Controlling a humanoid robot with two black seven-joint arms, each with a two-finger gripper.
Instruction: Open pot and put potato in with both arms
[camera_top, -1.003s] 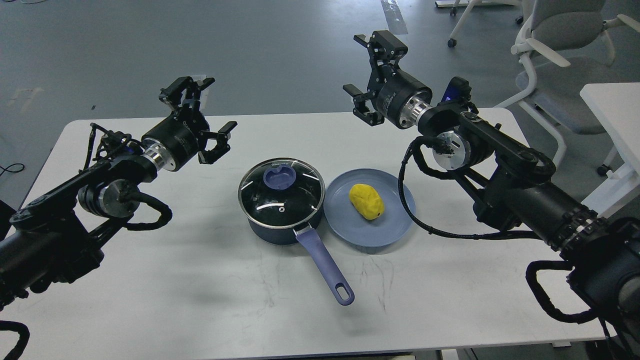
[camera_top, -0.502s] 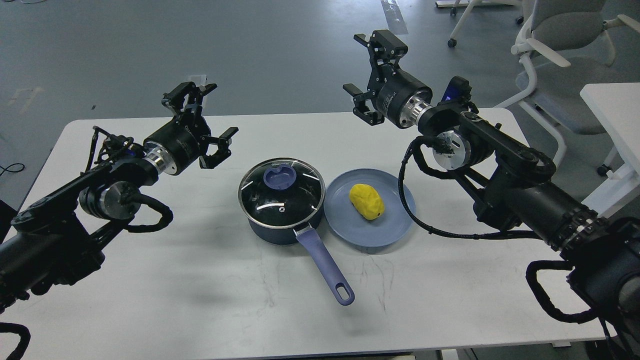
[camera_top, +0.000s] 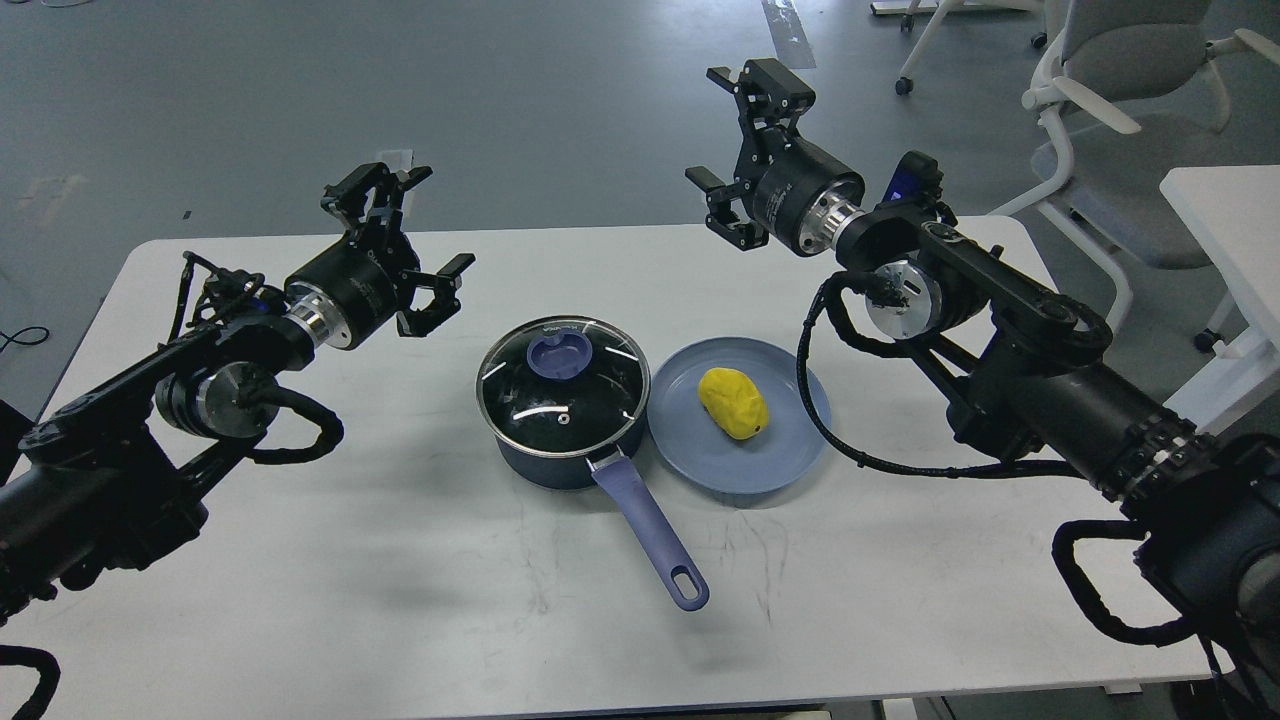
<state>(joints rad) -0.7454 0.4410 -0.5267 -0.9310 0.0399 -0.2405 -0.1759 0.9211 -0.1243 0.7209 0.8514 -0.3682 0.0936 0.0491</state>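
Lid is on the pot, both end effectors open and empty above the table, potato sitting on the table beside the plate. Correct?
One detail is off: the potato lies on the plate, not on the table beside it, as the head view shows. The lid is on the pot, and the left end effector and right end effector are open and empty.

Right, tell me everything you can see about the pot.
The pot is a small dark blue saucepan standing upright on the white table, its rim close against the blue plate on its right. A glass lid with a metal rim and a blue knob sits on it, closed. A long blue handle with a hanging hole points toward the near edge. Neither claw touches it.
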